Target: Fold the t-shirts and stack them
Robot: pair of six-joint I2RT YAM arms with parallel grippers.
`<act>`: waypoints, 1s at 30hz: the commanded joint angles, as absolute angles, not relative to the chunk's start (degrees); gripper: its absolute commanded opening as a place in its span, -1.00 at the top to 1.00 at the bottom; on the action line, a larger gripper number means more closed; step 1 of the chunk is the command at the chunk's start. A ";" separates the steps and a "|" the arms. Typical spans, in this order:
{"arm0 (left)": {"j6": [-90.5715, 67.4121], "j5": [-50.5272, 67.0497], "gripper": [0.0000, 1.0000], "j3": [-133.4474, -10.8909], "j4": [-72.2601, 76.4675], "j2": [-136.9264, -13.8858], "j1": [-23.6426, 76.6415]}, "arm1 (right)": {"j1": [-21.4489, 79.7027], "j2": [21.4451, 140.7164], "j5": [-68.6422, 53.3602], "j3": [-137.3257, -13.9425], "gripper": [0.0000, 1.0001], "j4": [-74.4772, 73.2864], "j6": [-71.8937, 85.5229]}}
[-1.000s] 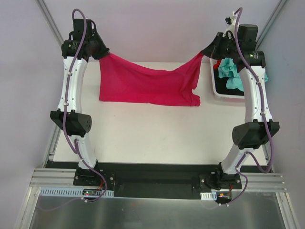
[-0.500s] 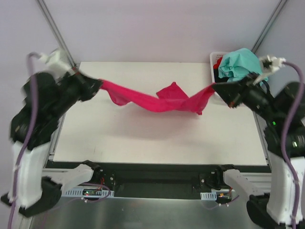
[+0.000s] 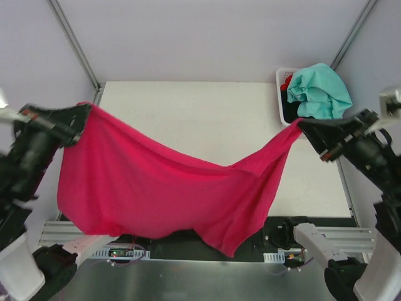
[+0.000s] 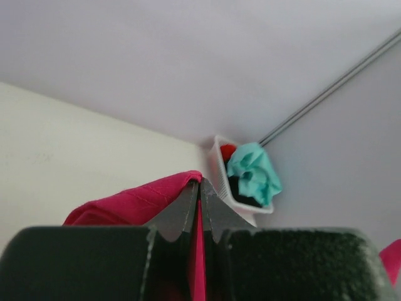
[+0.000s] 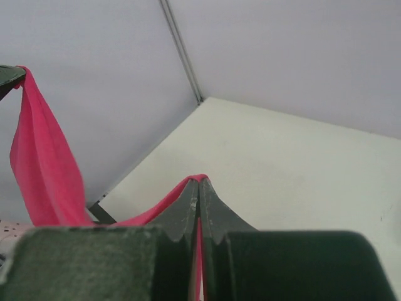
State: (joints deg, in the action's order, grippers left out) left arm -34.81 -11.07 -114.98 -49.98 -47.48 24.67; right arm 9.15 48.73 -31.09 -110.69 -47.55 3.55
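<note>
Barely started: left tool [image 3: 80, 115] and right tool [image 3: 305, 127] each pinch the pink t-shirt [image 3: 169, 188], hanging unfolded above the bench [image 3: 188, 106]; the teal t-shirt [image 3: 321, 88] and, seemingly, others wait in the basket [image 3: 279, 100] at the bench's far-right corner.

Support: off-white matte rectangular tabletop [image 3: 207, 119]. Its far edge meets the pale back wall [image 3: 207, 37]. A thin grey metal strut [image 3: 75, 44] rises by the far left corner, and a second strut [image 3: 355, 31] by the far right.

Directly on it: one white plastic rectangular basket [image 3: 279, 94], upright in the far right corner with its long side along the right edge.

The near strip of the surface, left to centre, is hidden in the overhead view behind a hanging magenta-pink cloth t-shirt [image 3: 156, 188]. Whether cloth and tabletop touch cannot be told.
</note>
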 commanded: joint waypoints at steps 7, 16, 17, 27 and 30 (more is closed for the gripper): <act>-29.79 -7.52 1.00 -118.91 -45.09 -80.22 20.06 | 9.49 73.64 -25.40 -111.71 0.98 -41.95 -4.39; -30.94 3.07 1.00 -141.64 -42.01 -111.95 9.94 | 3.96 93.04 -30.49 -115.73 0.98 -30.94 -2.91; -31.20 5.77 1.00 -145.16 -41.92 -115.97 9.15 | 2.91 95.08 -30.93 -117.75 0.98 -30.68 -2.81; -32.96 16.26 1.00 -131.55 -25.08 -103.30 5.01 | 0.70 93.19 -42.18 -116.23 0.98 -4.66 6.04; -32.78 13.81 1.00 -119.66 -9.70 -91.78 5.01 | 1.14 89.22 -43.15 -113.19 0.98 -0.80 7.20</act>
